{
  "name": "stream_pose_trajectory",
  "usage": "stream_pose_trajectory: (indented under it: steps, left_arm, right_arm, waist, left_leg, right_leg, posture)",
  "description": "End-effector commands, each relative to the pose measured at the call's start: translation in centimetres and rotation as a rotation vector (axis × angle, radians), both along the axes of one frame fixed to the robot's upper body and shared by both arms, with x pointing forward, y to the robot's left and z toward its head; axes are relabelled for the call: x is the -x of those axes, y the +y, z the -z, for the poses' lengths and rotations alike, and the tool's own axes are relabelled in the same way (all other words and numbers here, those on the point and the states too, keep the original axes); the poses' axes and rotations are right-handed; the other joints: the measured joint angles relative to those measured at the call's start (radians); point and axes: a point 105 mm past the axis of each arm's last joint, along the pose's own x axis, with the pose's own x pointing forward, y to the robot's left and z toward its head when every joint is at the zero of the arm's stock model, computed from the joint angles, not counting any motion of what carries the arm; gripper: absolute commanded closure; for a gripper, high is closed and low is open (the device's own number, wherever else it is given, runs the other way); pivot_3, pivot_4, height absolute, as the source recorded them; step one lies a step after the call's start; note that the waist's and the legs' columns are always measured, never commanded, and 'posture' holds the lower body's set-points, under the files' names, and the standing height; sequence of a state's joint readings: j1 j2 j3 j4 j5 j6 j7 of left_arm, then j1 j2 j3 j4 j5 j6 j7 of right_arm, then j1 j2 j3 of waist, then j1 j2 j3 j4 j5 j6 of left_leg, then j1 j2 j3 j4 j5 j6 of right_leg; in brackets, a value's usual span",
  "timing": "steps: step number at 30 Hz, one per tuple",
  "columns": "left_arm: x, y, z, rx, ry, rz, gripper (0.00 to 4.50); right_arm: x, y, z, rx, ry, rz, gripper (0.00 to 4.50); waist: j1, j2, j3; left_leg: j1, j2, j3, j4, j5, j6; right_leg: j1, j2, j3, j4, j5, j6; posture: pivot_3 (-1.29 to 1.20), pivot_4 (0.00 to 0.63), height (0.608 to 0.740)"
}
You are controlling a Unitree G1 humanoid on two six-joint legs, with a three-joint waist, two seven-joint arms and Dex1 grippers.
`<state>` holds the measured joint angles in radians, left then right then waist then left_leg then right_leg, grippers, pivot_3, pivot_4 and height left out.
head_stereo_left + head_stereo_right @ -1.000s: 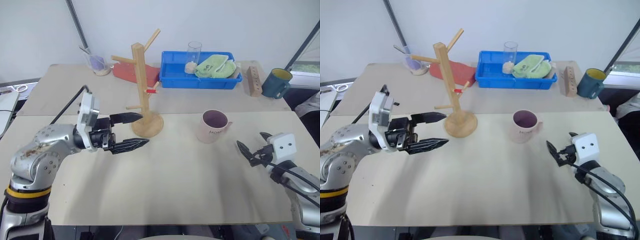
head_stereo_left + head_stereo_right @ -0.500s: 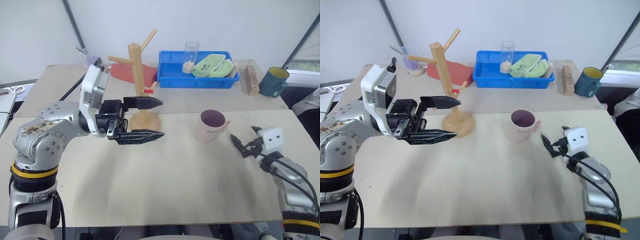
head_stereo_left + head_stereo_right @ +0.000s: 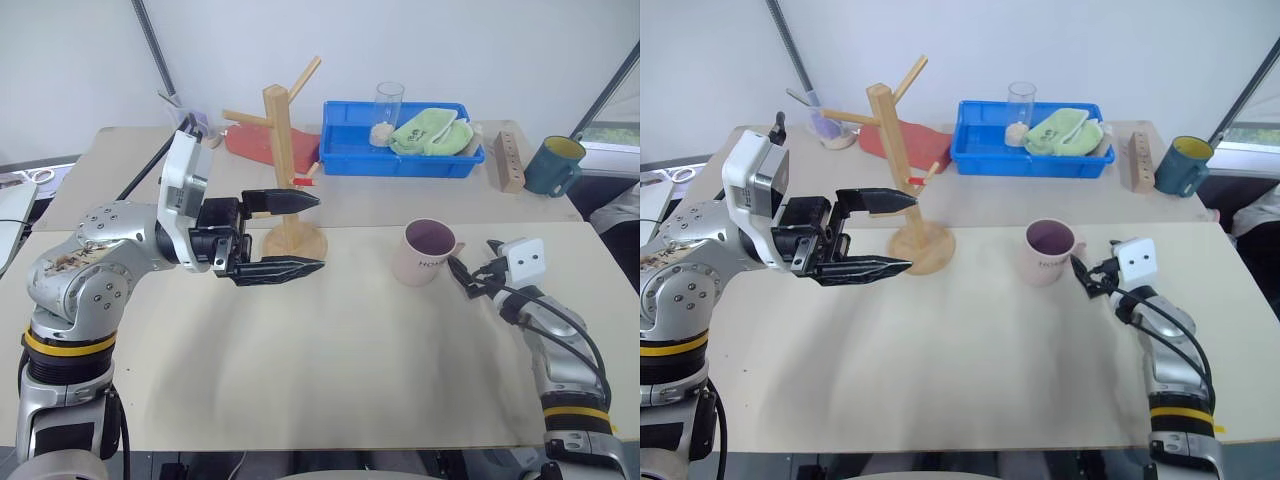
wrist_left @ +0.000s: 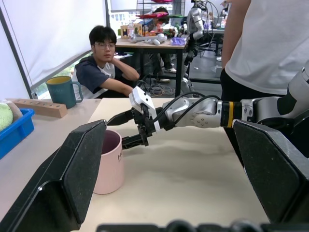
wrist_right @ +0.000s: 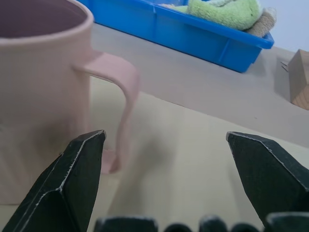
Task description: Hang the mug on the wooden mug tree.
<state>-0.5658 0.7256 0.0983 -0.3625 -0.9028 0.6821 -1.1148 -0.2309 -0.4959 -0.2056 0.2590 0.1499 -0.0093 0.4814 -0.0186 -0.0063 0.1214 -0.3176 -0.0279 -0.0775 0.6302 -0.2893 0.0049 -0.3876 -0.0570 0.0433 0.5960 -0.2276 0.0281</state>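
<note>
Pale pink ceramic mug (image 3: 426, 253), upright at 3 o'clock of the light wooden mug tree (image 3: 286, 170), looks rigid, glazed-slippery and breakable; the empty, wide-open right gripper (image 5: 171, 159) should probably pinch its loop handle (image 5: 120, 92).

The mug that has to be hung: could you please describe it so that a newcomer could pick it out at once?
On the near tan table, look right of the wooden mug tree, just ahead of the open right gripper. The mug stands upright there, handle toward that gripper. It is pale pink with a mauve inside, unlike the dark teal mug at the far right edge.
</note>
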Motion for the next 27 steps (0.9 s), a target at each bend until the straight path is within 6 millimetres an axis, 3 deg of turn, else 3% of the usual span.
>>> stream_pose_trajectory:
  steps: [1, 27]
  left_arm:
    - [0.4, 0.2, -0.7, -0.005, -0.047, 0.003, 0.0]
    - [0.4, 0.1, -0.5, -0.018, -0.048, -0.017, 0.0]
  right_arm:
    - [-0.5, 0.5, -1.3, 0.0, -0.063, -0.024, 0.05]
    - [-2.7, 1.5, 0.2, -0.052, -0.046, -0.045, 0.05]
  waist:
    - [-0.001, 0.0, 0.0]
    - [-0.007, 0.0, 0.0]
  left_leg:
    - [0.0, 0.0, 0.0, 0.0, 0.0, 0.0]
    - [0.0, 0.0, 0.0, 0.0, 0.0, 0.0]
  right_leg:
    - [0.0, 0.0, 0.0, 0.0, 0.0, 0.0]
    - [0.0, 0.0, 0.0, 0.0, 0.0, 0.0]
  posture:
    - [0.0, 0.15, 0.74]
    - [0.0, 0.15, 0.74]
